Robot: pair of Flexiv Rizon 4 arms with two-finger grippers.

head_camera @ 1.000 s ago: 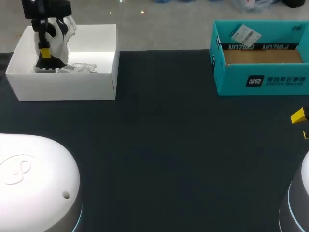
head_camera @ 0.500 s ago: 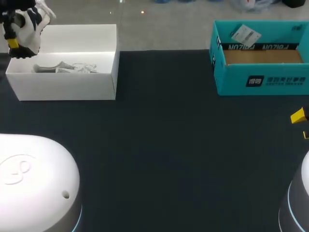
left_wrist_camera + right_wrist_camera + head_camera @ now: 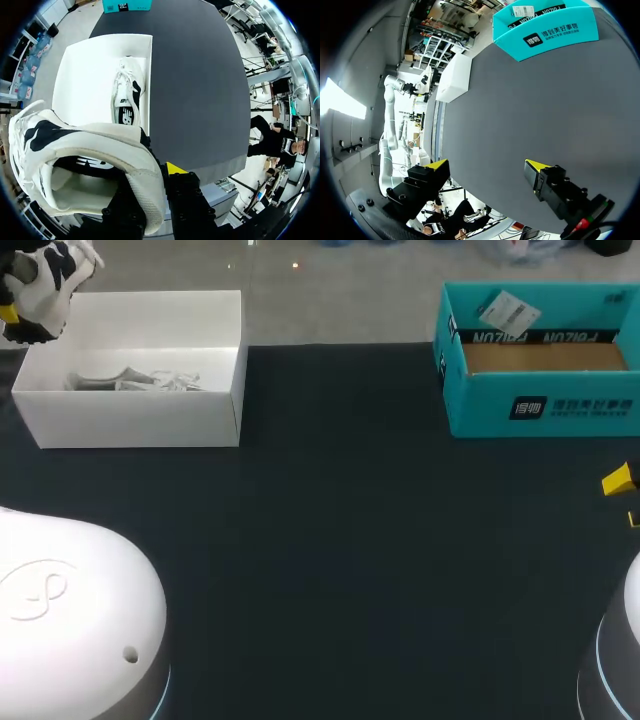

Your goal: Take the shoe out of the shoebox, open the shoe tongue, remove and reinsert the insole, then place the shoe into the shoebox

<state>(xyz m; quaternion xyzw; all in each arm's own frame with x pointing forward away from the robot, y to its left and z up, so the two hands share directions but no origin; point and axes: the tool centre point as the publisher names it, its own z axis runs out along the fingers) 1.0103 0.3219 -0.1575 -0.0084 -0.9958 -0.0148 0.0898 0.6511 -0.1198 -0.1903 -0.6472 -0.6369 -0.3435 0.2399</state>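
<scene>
Left gripper (image 3: 150, 186) is clamping the heel of the white-and-black shoe (image 3: 38, 290), holding it in the upper left corner, by the white shoebox's (image 3: 140, 420) far-left corner. I'm keeping my right gripper (image 3: 487, 172) released at the right edge, below the teal box (image 3: 540, 400).

Broad bare run of worktop (image 3: 340, 540) between white shoebox (image 3: 140, 420) at far left and teal box (image 3: 540, 405) at far right, well apart; passage for a hand across middle and near side; shoebox open-topped, second shoe (image 3: 127, 95) along its near wall; left hand (image 3: 152, 180) clamped on held shoe (image 3: 40, 290) above box's far left corner; right hand (image 3: 485, 166), fingers spread, raised at right edge.
</scene>
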